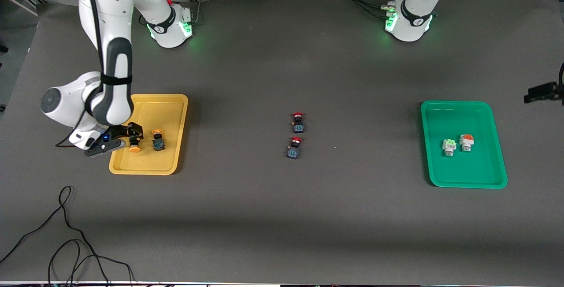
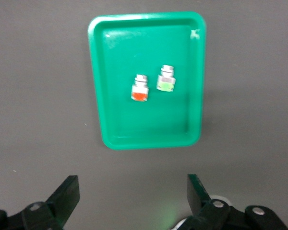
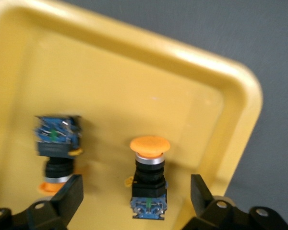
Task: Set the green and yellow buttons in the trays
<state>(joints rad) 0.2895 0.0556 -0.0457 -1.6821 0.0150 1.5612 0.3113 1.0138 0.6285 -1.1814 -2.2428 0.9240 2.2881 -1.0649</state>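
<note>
Right pincer (image 1: 128, 139) low over the yellow tray (image 1: 169, 102), at the right arm's end of the surface (image 1: 282, 216); its fingers (image 3: 69, 194) stand apart, and one yellow button (image 3: 149, 179) lies between them on the tray floor, untouched by either. A second yellow button (image 1: 158, 141) lies just beside the first, also in the tray, toward the table's middle.

Left pincer (image 2: 132, 199) — its fingertips just in sight at the front camera's right edge — hangs high above the green tray (image 1: 495, 124), fingers wide apart and empty; this arm waits. In the green tray, at the left arm's end, lie two white-bodied buttons close together: the green button (image 1: 448, 147) and an orange-red button (image 1: 466, 142), the green one slightly nearer the front camera.

At mid-surface, well apart from both trays, two red buttons with dark bodies — one (image 1: 298, 121) farther from the front camera, the other (image 1: 294, 147) nearer.
</note>
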